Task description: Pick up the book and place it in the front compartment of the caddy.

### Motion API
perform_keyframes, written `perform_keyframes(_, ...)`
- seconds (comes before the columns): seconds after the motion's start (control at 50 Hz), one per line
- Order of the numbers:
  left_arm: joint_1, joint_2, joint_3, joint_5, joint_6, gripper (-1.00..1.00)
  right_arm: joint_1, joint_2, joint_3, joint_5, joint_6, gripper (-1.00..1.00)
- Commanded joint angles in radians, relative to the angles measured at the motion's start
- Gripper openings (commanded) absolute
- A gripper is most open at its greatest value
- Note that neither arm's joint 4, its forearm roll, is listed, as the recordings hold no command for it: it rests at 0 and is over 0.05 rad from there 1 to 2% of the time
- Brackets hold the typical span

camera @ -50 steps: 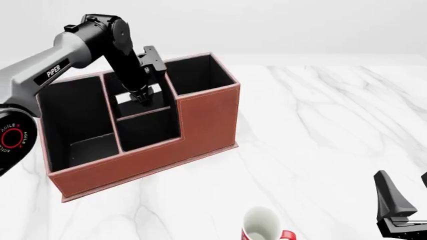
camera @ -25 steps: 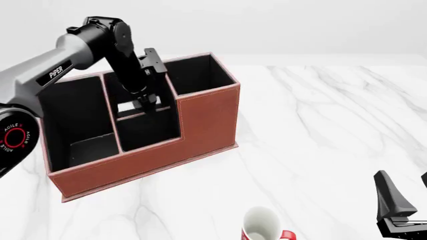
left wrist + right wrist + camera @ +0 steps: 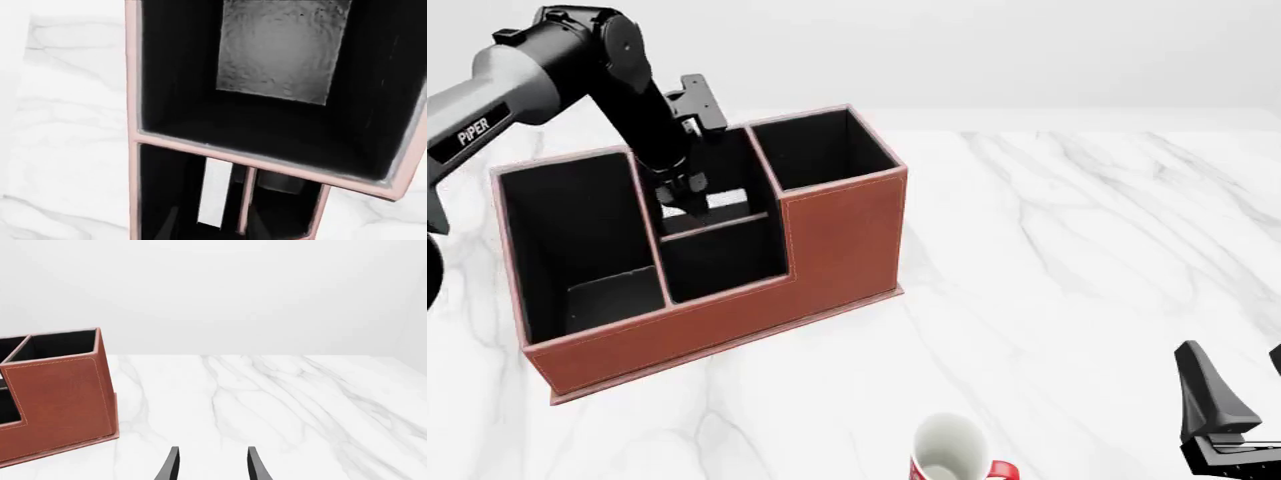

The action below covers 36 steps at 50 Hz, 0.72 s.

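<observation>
The reddish-brown caddy (image 3: 841, 240) stands at the left of the marble table; it also shows in the left wrist view (image 3: 267, 162) and the right wrist view (image 3: 60, 395). The book shows only as a white page edge (image 3: 729, 198), standing in the caddy's middle section just behind the low front compartment's divider. In the left wrist view the same white edge (image 3: 215, 197) stands upright in a narrow black compartment. My left gripper (image 3: 687, 190) hovers over the caddy's middle, open and empty, its dark fingers apart on either side of the book (image 3: 213, 234). My right gripper (image 3: 1241, 385) (image 3: 210, 465) is open and empty.
A white-and-red mug (image 3: 950, 450) stands near the table's front edge, left of my right gripper. The caddy's tall walls stand below my left gripper's fingers. Bare marble table (image 3: 1068, 230) lies to the right of the caddy.
My left gripper has risen and shifted left out of the middle compartment, leaving the book standing inside. The right arm has not moved.
</observation>
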State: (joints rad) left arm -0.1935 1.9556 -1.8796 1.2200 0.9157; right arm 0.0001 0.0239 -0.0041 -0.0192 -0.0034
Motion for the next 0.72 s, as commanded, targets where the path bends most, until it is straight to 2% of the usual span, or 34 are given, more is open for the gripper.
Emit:
perform_keyframes(0.02,0.023,-0.084,0.06,0.0,0.039,1.0,0.0,-0.005,0.0,0.005,0.001,1.0)
perform_keyframes(0.26,0.013,-0.154,0.116,0.0,0.043,1.0,0.0,-0.005,0.0,0.005,0.001,1.0)
perform_keyframes(0.46,0.019,-0.263,0.196,0.0,0.063,1.0,0.0,-0.005,0.0,0.005,0.001,1.0)
perform_keyframes(0.56,0.049,-0.35,0.242,0.0,0.1,1.0,0.0,-0.005,0.0,0.005,0.001,1.0)
perform_keyframes(0.72,0.038,-0.431,0.305,-0.001,0.093,1.0,0.0,-0.005,0.0,0.005,0.001,1.0)
